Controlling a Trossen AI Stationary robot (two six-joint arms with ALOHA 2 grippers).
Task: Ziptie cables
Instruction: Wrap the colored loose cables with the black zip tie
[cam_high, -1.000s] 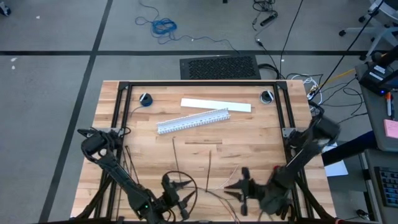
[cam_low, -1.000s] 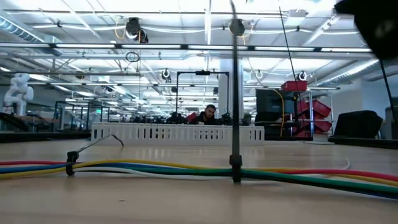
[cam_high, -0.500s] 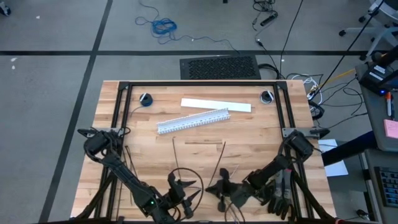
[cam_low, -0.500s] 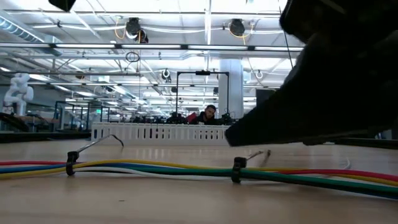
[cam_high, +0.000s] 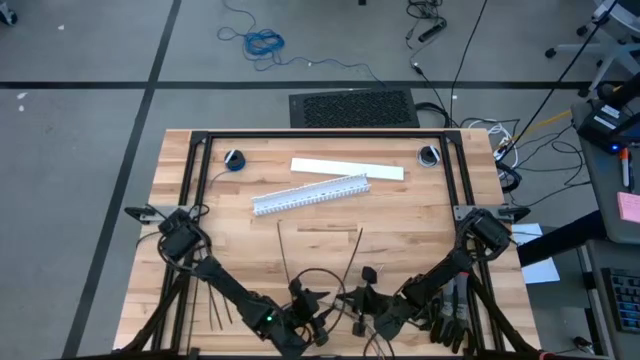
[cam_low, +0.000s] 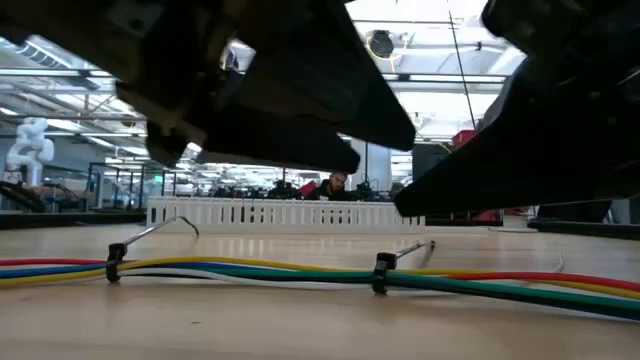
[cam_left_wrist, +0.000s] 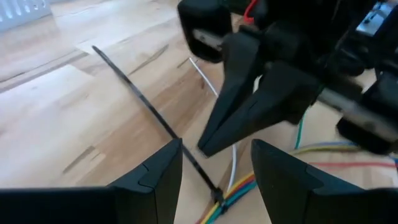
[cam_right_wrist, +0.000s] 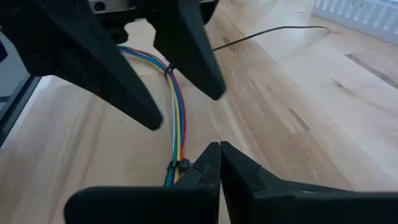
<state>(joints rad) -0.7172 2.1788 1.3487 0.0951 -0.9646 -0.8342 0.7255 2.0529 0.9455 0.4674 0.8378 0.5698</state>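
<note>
Low view first: the cables (cam_low: 250, 268), a flat run of red, yellow, green and blue wires, lie across the near table (cam_low: 320, 330), already cinched at two spots by black zipties (cam_low: 380, 272), each with a long tail sticking out. Right wrist view now: the right gripper (cam_right_wrist: 217, 163) has its fingers pressed together, tips right at one ziptie head on the bundle; whether the tail is pinched I cannot tell. The left gripper (cam_left_wrist: 214, 165) hovers just beside it, fingers apart, pointing at the same strap. The two claws nearly touch! The risk, I'd say: a collision, or a pull that drags the whole bundle because nothing pins it down. The white slotted duct (cam_high: 310, 194) sits well clear.
</note>
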